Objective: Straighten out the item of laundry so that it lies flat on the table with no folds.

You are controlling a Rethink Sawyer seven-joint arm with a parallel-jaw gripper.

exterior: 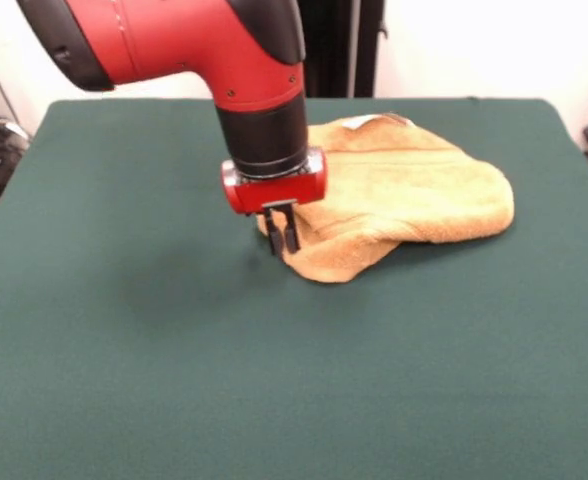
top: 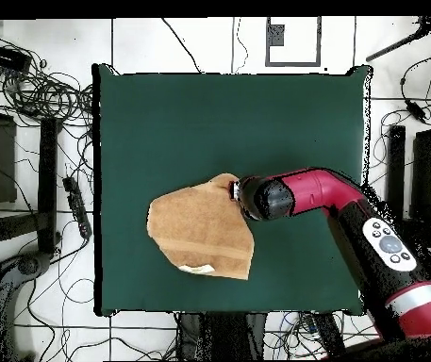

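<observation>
The item of laundry (exterior: 404, 190) is an orange-tan towel lying rumpled on the green table (exterior: 124, 330), doubled over with a rounded fold at its right side and a white tag (exterior: 369, 121) at its far edge. My gripper (exterior: 282, 240) stands upright at the towel's near left corner, fingers close together and shut on the cloth edge, low over the table. From overhead, the towel (top: 200, 231) lies in the table's lower middle with the tag (top: 197, 269) at its bottom edge, and the gripper (top: 235, 189) is at the towel's upper right corner.
The red and black arm (top: 323, 193) reaches in over the table's right part in the overhead view. Cables and black equipment (top: 40, 104) lie on the floor around the table (top: 162, 113).
</observation>
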